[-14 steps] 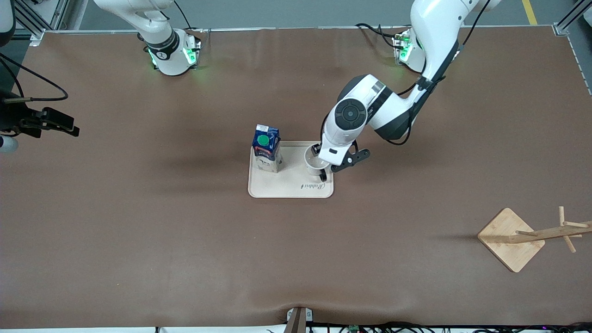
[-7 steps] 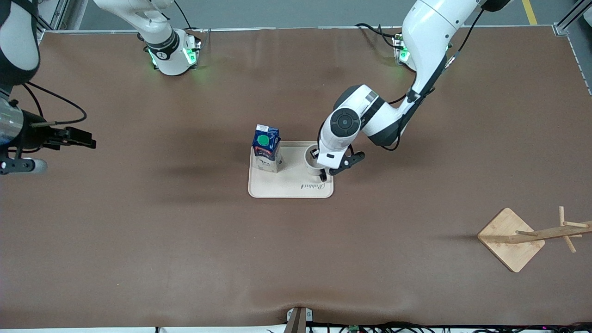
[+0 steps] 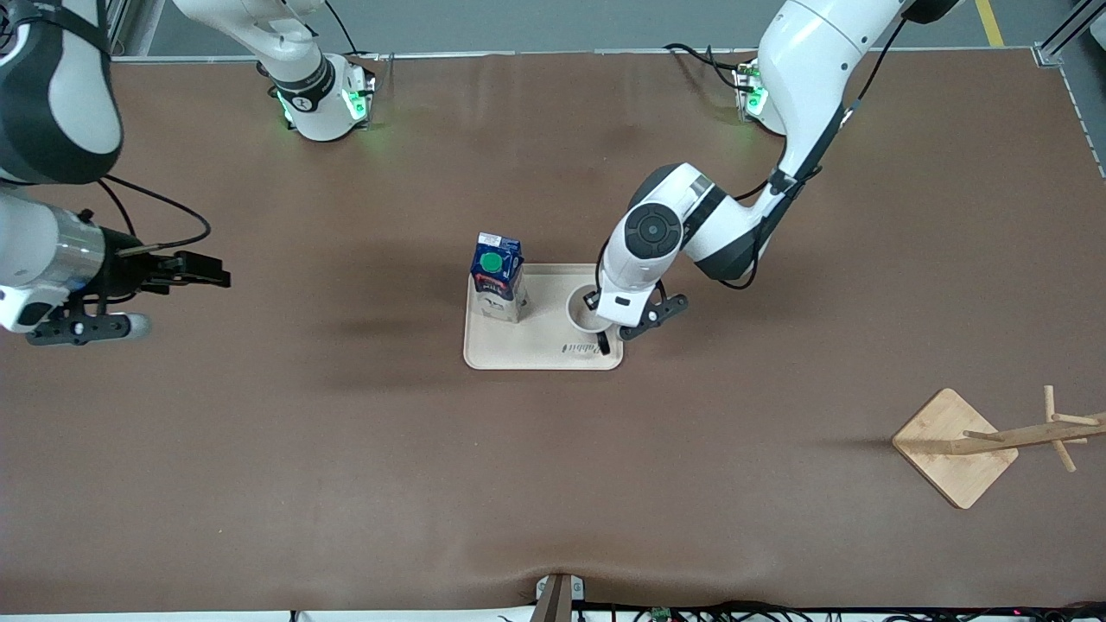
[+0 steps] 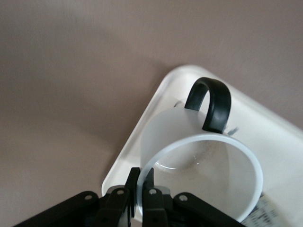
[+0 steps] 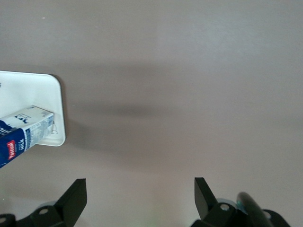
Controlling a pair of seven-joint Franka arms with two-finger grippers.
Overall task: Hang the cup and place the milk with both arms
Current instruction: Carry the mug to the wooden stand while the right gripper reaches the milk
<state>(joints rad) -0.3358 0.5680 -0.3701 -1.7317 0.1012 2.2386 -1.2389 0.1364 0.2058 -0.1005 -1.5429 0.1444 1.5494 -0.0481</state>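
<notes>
The white cup (image 3: 582, 313) is on the pale tray (image 3: 536, 352), at the tray's end toward the left arm, with its black handle (image 3: 603, 343) pointing toward the front camera. My left gripper (image 3: 595, 301) is shut on the cup's rim. In the left wrist view its fingers (image 4: 134, 185) pinch the rim of the cup (image 4: 189, 142), with the handle (image 4: 210, 101) about a quarter of the way round the rim from them. The dark-blue milk (image 3: 498, 276) stands at the tray's other end. My right gripper (image 3: 216, 272) is open and empty over bare table toward the right arm's end. The right wrist view shows the milk (image 5: 21, 135).
A wooden cup rack with pegs (image 3: 1058, 423) stands on a square base (image 3: 950, 449) near the front camera at the left arm's end of the table. The tray's corner shows in the left wrist view (image 4: 142, 127) and the right wrist view (image 5: 33, 85). The table is brown.
My right gripper has moved in toward the tray from the table's end. My left gripper has shifted the cup a little toward the front camera on the tray.
</notes>
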